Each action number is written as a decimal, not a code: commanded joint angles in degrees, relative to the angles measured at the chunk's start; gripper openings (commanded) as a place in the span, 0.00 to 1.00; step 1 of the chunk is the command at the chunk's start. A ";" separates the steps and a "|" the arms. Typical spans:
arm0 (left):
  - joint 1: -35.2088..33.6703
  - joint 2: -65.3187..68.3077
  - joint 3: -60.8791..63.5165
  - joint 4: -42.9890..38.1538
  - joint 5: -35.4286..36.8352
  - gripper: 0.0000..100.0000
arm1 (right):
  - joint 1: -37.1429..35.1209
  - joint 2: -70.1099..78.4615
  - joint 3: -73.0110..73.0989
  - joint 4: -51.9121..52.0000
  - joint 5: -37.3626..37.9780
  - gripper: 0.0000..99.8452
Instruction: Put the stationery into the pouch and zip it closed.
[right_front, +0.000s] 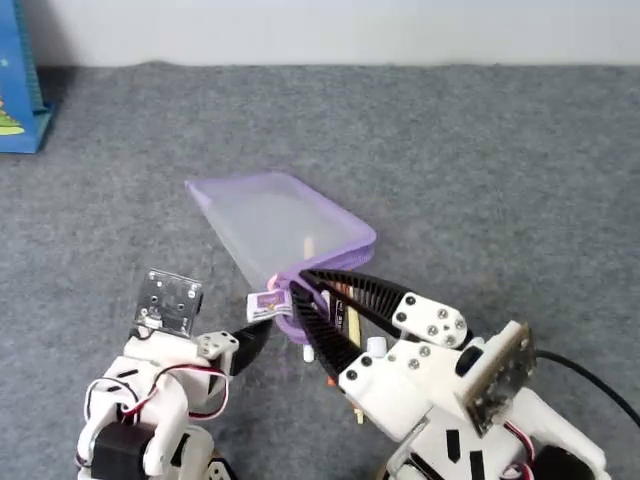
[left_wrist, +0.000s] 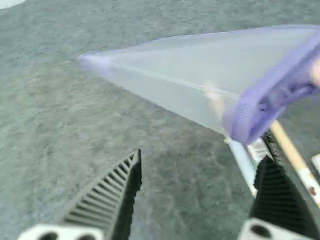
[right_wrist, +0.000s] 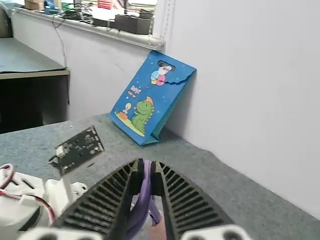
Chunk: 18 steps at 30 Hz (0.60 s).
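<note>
Right up close, the right gripper (right_wrist: 145, 167) is clamped flat on the purple zip edge of the pouch (right_front: 270, 215), with the strip pinched between its ribbed jaws. The left gripper (left_wrist: 202, 165) is wide open and holds nothing. The pouch's mouth sits just ahead of it, off to one finger's side.

A pencil (left_wrist: 287, 150) and a pen (left_wrist: 243, 162) lie on the table below the pouch, one showing through its clear side. So I'd call this not yet loading, with the zip not yet started. The next move probably needs the free left gripper to close on the pouch's edge beside the right one while the right holds the rim steady, and only then find the zip pull.

All of this sits on a grey felt table top (right_front: 480, 160). Beyond the right gripper, a blue gift bag (right_wrist: 150, 102) leans on a white wall (right_wrist: 250, 75).
</note>
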 joint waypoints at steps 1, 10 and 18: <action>1.49 0.18 -3.03 -2.02 2.11 0.33 | -1.45 0.48 -0.70 -1.27 0.62 0.01; 1.49 0.09 -3.03 -3.69 2.29 0.33 | -1.45 0.13 -0.53 -0.04 0.62 0.01; 1.32 0.09 0.13 -5.98 1.85 0.25 | -1.45 -0.04 -0.53 0.40 0.62 0.01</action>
